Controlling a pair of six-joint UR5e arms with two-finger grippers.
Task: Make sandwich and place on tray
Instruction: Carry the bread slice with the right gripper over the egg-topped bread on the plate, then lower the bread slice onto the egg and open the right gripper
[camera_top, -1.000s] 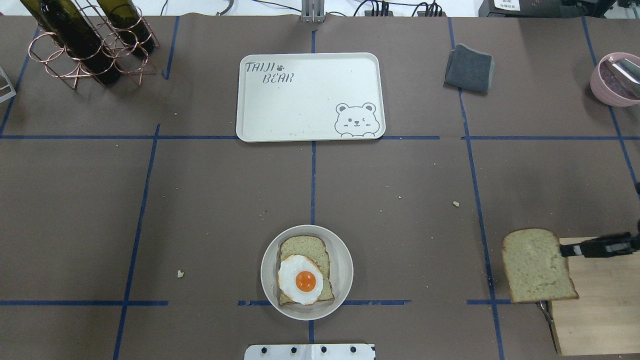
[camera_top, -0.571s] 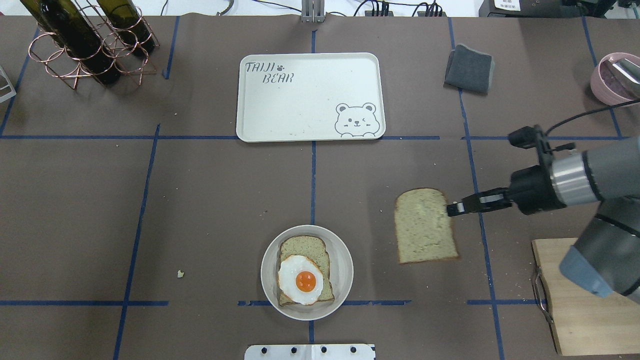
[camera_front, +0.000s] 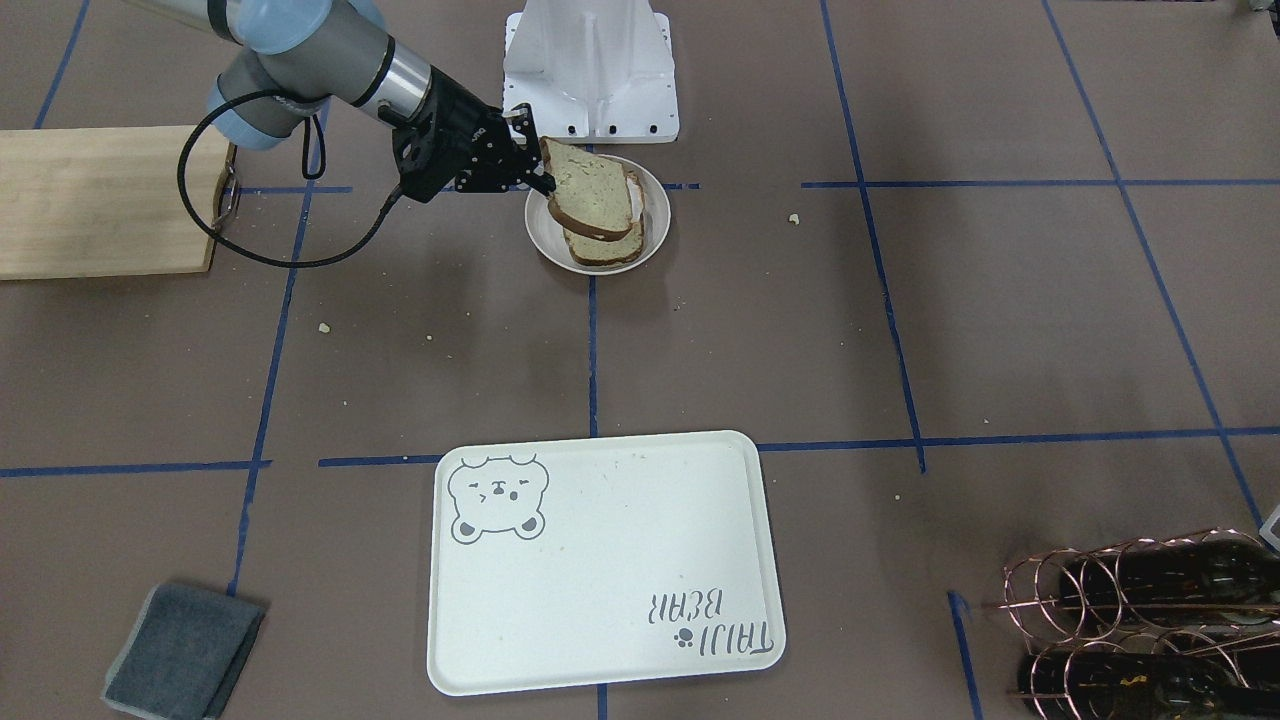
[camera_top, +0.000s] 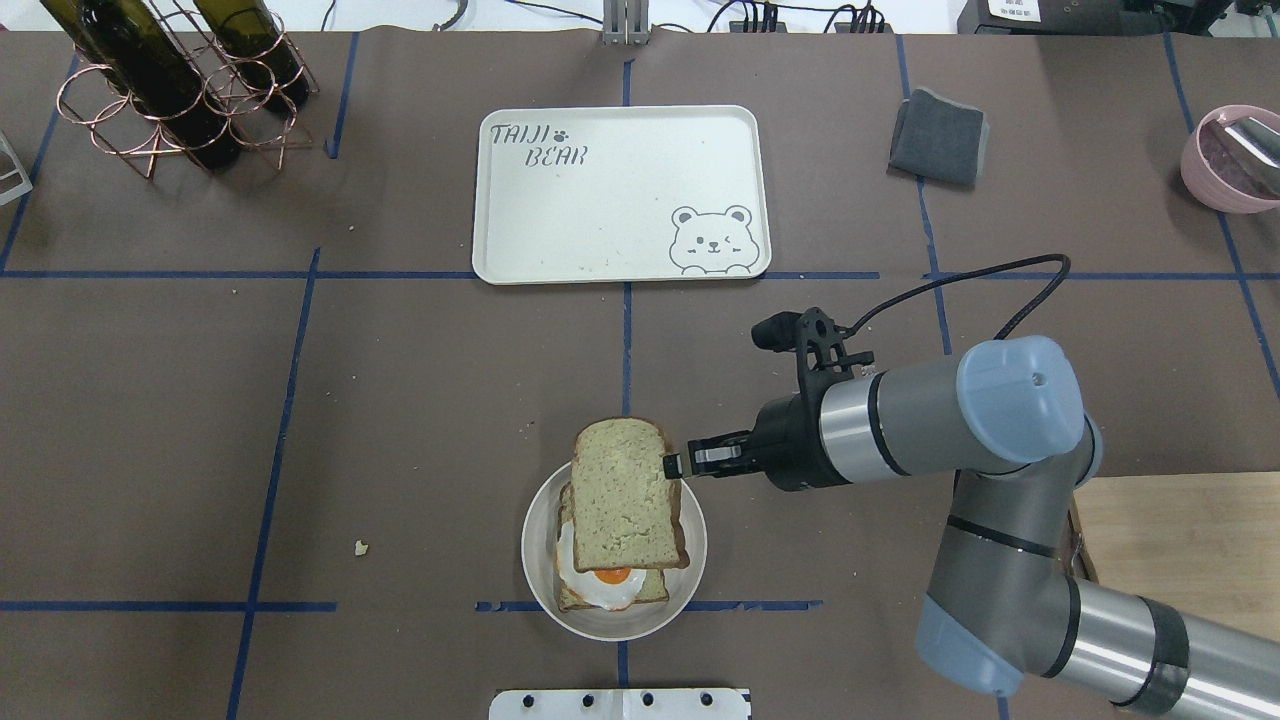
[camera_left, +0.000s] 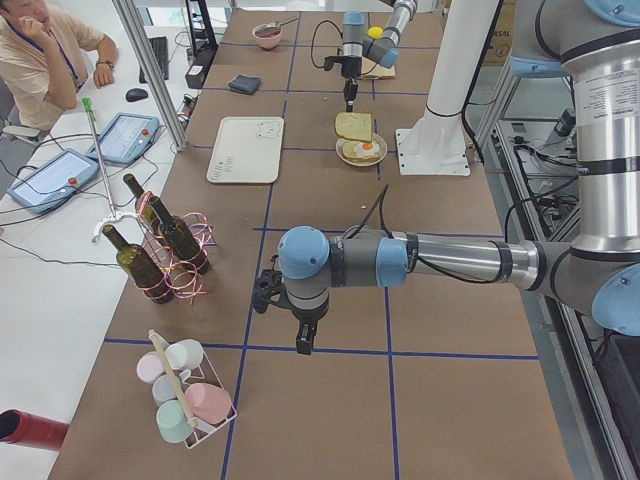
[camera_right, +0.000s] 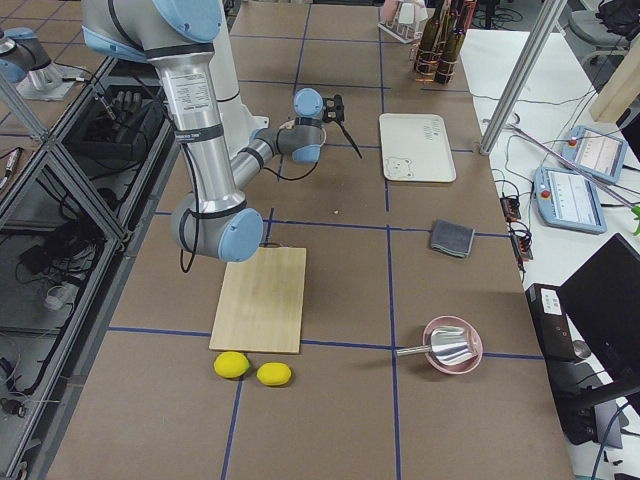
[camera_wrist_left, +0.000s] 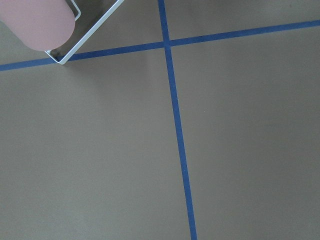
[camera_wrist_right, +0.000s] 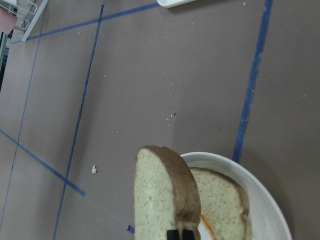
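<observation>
My right gripper (camera_top: 672, 466) is shut on the right edge of a bread slice (camera_top: 628, 495) and holds it tilted just above the round pale dish (camera_top: 692, 565). Under it in the dish lies the other slice (camera_top: 567, 600) with the fried egg (camera_top: 610, 580), mostly covered. The right wrist view shows the held slice (camera_wrist_right: 160, 195) edge-on over the dish (camera_wrist_right: 265, 200). The cream bear tray (camera_top: 620, 195) lies bare at mid-table, far side. My left gripper (camera_left: 302, 345) hangs over bare table far to the left; I cannot tell whether it is open.
A wooden cutting board (camera_top: 1180, 590) lies at the right front, with two lemons (camera_right: 250, 368) beside it. A grey cloth (camera_top: 938, 138) and a pink bowl (camera_top: 1225, 160) are at the back right. A bottle rack (camera_top: 170, 90) stands back left.
My right arm has carried the bread slice leftward from the cutting board, across the table, to over the dish with the egg.
</observation>
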